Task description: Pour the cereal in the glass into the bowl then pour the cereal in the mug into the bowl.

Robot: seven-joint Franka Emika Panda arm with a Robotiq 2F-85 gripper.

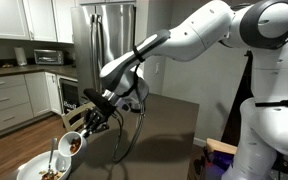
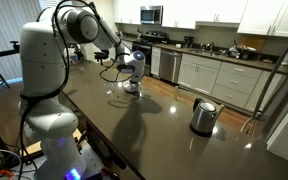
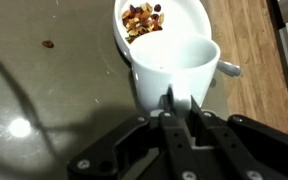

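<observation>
My gripper (image 3: 180, 100) is shut on the white mug (image 3: 174, 65), with its fingers pinching the mug's handle. The handle (image 3: 230, 70) sticks out toward the gripper. In an exterior view the mug (image 1: 72, 144) hangs tilted over the counter's near corner, and brown cereal (image 1: 75, 146) shows in its mouth. The gripper (image 1: 83, 131) holds it from above and to the right. Just below sits the wide white bowl (image 1: 32, 168) with a spoon (image 1: 51, 156) in it. In the wrist view the bowl (image 3: 196, 16) lies beyond the mug and holds a heap of cereal (image 3: 142, 19). In the other exterior view the clear glass stands on the counter, left of the gripper.
A stray cereal piece (image 3: 48, 44) lies on the dark counter (image 2: 144, 120). A steel kettle (image 2: 204, 115) stands far down the counter. The counter edge and wooden floor (image 3: 259, 90) are close to the mug's right. A cable (image 1: 134, 125) hangs from the arm.
</observation>
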